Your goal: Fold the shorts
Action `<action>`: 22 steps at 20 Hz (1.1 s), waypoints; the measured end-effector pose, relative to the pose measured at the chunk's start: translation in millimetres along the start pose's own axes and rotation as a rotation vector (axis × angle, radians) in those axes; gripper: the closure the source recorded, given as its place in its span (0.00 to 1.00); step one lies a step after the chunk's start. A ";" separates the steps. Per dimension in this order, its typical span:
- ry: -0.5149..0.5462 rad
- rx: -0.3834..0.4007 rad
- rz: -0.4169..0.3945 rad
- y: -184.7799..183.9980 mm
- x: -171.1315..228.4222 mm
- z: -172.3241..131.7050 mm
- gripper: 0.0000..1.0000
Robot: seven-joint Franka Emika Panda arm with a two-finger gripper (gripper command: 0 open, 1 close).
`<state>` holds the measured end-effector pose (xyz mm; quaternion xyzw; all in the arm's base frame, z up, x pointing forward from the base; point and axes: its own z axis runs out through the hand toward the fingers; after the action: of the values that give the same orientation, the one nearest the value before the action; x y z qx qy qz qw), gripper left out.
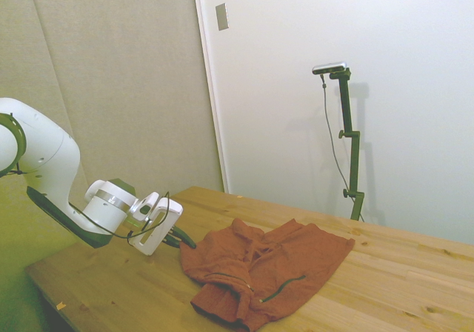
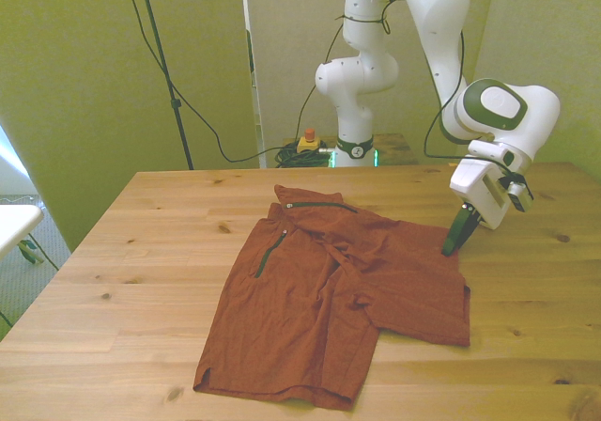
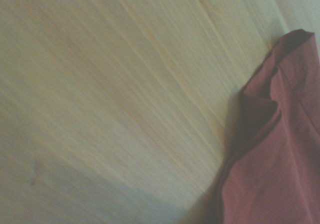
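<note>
On the wooden table [image 2: 131, 280], the shorts [image 2: 329, 299] lie spread out, rust-orange, largely flat in the front view, with one leg reaching toward the near edge and the other toward the front view's right. Front view: two dark zippers are visible, one [image 2: 268, 252] running down the cloth on the front view's left of the garment and one [image 2: 319, 205] along its far edge; the side view shows instead a bunched, raised fold at the waistband end [image 1: 237, 236] and the zippers [image 1: 281, 287] on the cloth nearest that camera. Gripper [image 2: 458, 242]: tilted downward, its dark fingers [image 2: 464, 226] appear drawn close together, with no clear gap seen between them in the front view; they pinch the edge of the shorts. The fingertips sit on the edge of the shorts on the front view's right. Side view: the gripper [image 1: 184, 241] is seen at the left edge of the garment, its fingers partly hidden behind the white hand. Wrist view: blurred wood grain fills most of the frame, and a hemmed corner of the shorts [image 3: 270, 159] with a small raised fold enters at one side, casting a shadow on the table [image 3: 110, 84]
</note>
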<state>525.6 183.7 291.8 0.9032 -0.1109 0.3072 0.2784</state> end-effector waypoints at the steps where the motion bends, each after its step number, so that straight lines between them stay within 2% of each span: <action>1: 0.000 0.002 0.001 0.0 0.1 0.2 1.00; 5: 0.001 -0.002 0.010 3.0 3.1 0.8 1.00; 8: 0.022 -0.015 0.049 21.0 21.0 -4.1 1.00; 14: 0.055 -0.073 0.158 110.0 72.5 -11.6 1.00; 22: 0.031 -0.117 0.261 210.5 110.1 36.7 1.00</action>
<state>552.1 -13.2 427.1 0.8586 -0.2408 0.3477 0.2898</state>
